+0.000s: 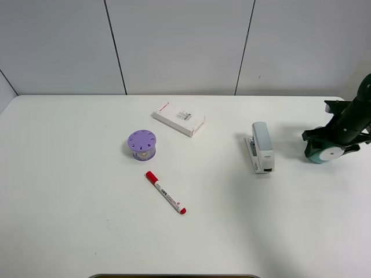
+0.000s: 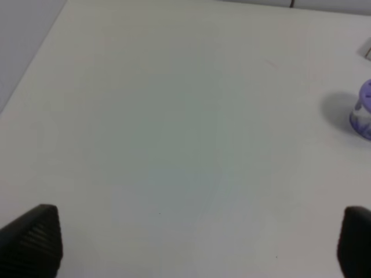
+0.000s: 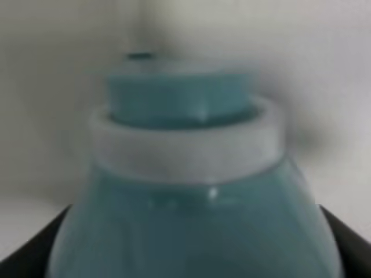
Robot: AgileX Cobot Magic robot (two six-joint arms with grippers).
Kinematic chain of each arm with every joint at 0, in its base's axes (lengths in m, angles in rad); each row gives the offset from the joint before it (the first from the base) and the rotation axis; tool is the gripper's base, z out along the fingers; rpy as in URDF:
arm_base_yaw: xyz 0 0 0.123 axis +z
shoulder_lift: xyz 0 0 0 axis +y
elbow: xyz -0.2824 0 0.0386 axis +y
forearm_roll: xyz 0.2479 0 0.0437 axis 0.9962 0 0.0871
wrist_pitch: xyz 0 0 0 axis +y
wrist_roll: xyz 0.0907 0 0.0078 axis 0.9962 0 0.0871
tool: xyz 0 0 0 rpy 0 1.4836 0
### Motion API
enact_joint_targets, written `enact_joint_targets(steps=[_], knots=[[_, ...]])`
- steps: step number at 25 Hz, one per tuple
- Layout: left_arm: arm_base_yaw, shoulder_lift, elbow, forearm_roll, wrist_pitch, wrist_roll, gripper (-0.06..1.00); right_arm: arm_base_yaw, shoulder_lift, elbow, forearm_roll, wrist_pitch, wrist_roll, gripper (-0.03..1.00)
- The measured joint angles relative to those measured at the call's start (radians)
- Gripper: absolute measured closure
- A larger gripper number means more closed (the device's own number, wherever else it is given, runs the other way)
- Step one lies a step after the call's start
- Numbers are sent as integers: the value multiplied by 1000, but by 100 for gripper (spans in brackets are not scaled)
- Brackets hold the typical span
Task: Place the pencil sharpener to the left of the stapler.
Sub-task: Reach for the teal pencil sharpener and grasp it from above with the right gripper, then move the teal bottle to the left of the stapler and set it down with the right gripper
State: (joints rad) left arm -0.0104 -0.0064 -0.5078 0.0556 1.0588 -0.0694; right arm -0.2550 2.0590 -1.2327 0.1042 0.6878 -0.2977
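Note:
The teal pencil sharpener, white round face forward, sits at the far right of the white table. My right gripper is shut on it. The right wrist view is filled by the blurred teal pencil sharpener, with dark fingers pressed against both of its sides. The grey and white stapler lies to the left of the sharpener, a short gap between them. In the left wrist view my left gripper stands open over bare table; the high view does not show it.
A purple round cylinder with holes stands left of centre. A flat white box lies behind it. A red-capped marker lies in front of it. The table's right edge is close to the sharpener.

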Motion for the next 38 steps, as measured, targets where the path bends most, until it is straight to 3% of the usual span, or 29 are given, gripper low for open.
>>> enact_joint_targets(steps=[28, 38], knots=[[0, 0, 0, 0, 0, 0, -1, 0, -3, 0, 0, -3, -1, 29], [0, 0, 0, 0, 0, 0, -1, -1, -144, 0, -7, 14, 7, 29]])
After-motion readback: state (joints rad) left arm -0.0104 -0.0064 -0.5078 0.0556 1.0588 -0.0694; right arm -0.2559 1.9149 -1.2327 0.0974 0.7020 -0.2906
